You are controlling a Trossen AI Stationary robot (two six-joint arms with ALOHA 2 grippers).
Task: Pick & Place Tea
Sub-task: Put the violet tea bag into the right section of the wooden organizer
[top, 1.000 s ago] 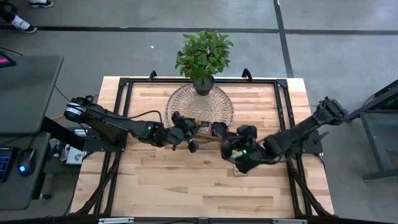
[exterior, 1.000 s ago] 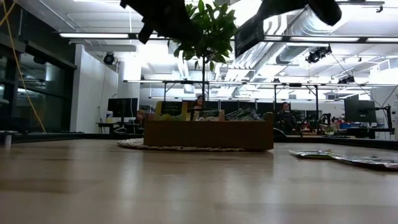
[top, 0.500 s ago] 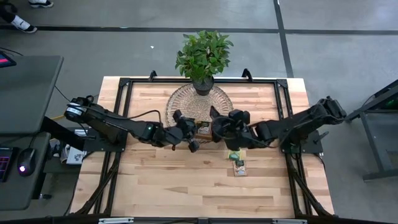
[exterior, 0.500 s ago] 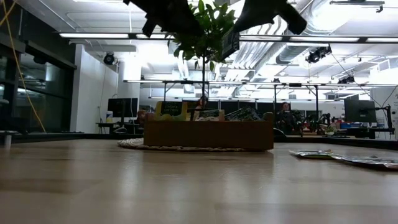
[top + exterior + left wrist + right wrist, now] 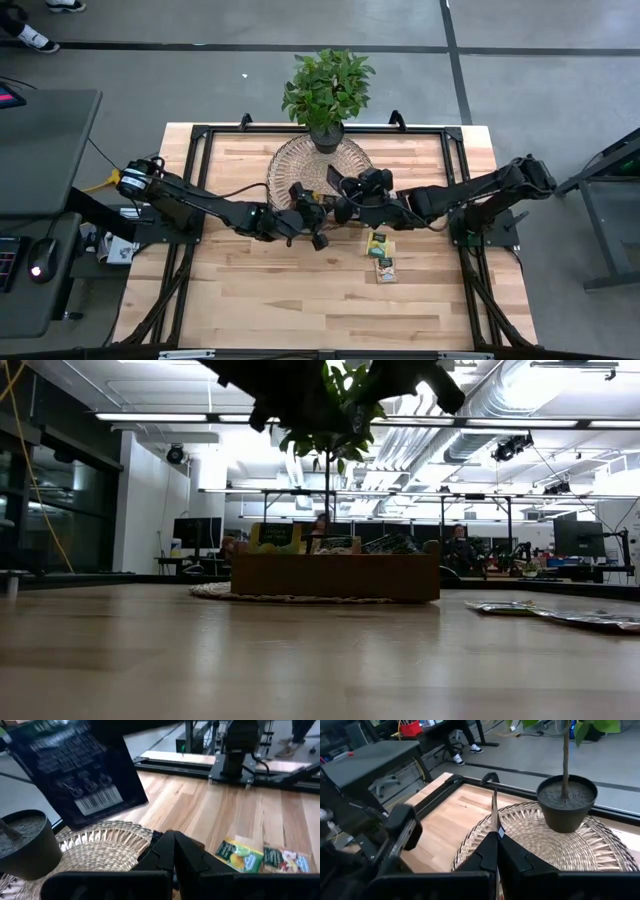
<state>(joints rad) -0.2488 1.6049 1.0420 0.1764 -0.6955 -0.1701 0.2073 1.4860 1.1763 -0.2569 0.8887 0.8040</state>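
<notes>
Grippers of both arms meet above the wooden tray [image 5: 335, 575], which stands on the bench [image 5: 300, 290] at the front edge of the round woven mat [image 5: 320, 165]. The right gripper [image 5: 345, 190] is over the tray on its right side, and its jaws are clenched on a dark tea sachet [image 5: 494, 810]; in the right wrist view the sachet stands edge-on between the fingertips, and in the left wrist view its printed face with a barcode [image 5: 75, 775] hangs above the mat. The left gripper [image 5: 308, 205] is above the tray, with jaws clenched and nothing between them.

More sachets stand upright inside the tray, with yellow-green and dark wrappers showing over its wall in the low view; which compartment each is in, I cannot tell. Two sachets [image 5: 381, 255] lie flat on the bench to the right of the tray, near it and in front, one yellow-green and one mostly whitish with a dark green top. The potted plant [image 5: 326, 95] stands on the mat behind the tray.
</notes>
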